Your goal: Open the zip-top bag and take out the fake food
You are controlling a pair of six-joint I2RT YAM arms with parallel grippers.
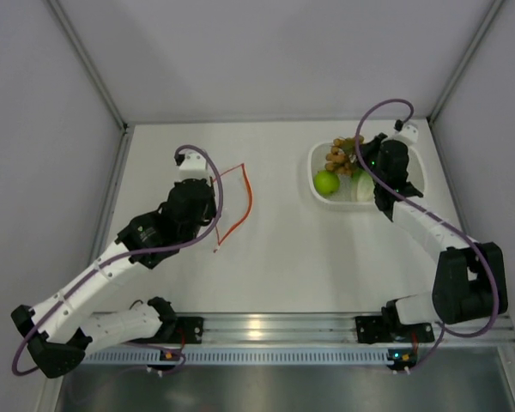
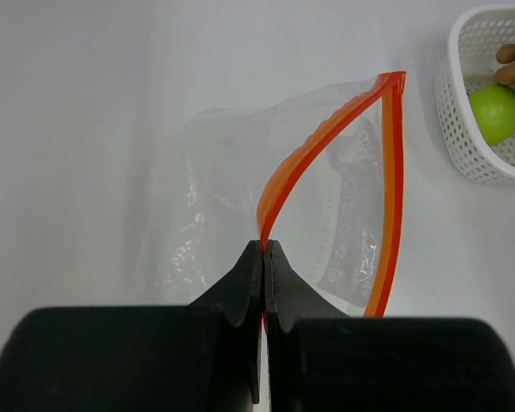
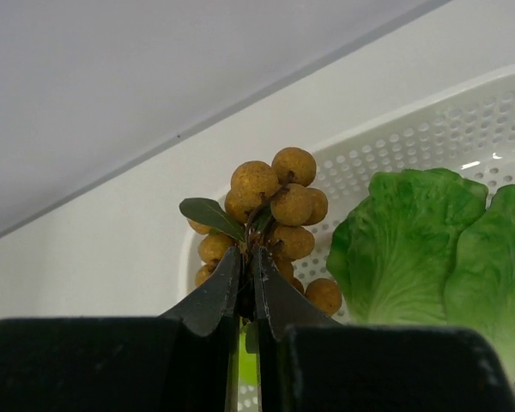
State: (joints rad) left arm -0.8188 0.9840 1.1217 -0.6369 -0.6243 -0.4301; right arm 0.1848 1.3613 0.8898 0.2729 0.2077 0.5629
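The zip-top bag [image 2: 240,197] hangs from my left gripper over the table, clear and crinkly, its orange-red zip strip [image 1: 245,193] gaping open. It looks empty. My left gripper [image 2: 263,247] is shut on the near side of the zip strip; it also shows in the top view [image 1: 213,215]. My right gripper [image 3: 248,257] is shut on the stem of the brown ball cluster [image 3: 275,210] and holds it over the white basket [image 1: 319,153]. The lettuce [image 3: 421,249] lies in the basket to its right. The lime-green fruit [image 1: 326,181] lies in the basket's left part.
The white perforated basket [image 2: 463,146] stands at the back right of the table. Grey walls close in the left, back and right sides. A metal rail [image 1: 275,330] with the arm bases runs along the near edge.
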